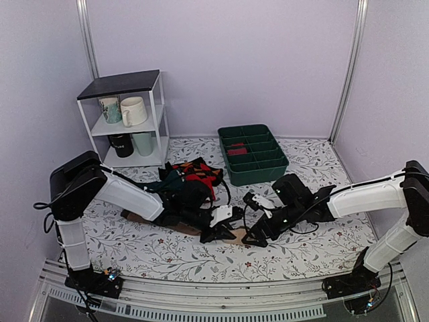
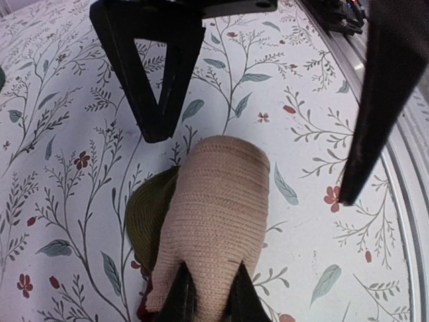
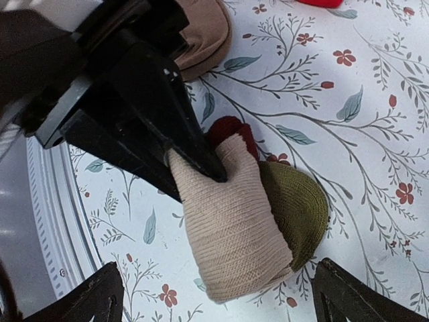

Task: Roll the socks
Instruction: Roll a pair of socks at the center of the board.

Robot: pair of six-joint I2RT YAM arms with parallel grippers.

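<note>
The socks [image 2: 214, 208] are a tight beige knit roll with an olive patch and a bit of maroon showing at one side, lying on the floral cloth. They also show in the right wrist view [image 3: 231, 228] and the top view [image 1: 237, 235]. My left gripper [image 2: 211, 268] is shut on the roll's end, with its fingers pinching the beige knit. It also shows in the top view [image 1: 224, 233]. My right gripper [image 3: 218, 265] is open wide, with one finger on each side of the roll and neither touching it. It also shows in the top view [image 1: 255, 236].
A plain brown sock [image 3: 204, 33] lies under my left arm [image 1: 144, 218]. A pile of red-and-black argyle socks and dark cloth [image 1: 193, 176] sits behind. A green compartment tray [image 1: 276, 159] is at the back right, and a white shelf with mugs [image 1: 127, 117] at the back left. The metal front rail [image 2: 409, 174] is close by.
</note>
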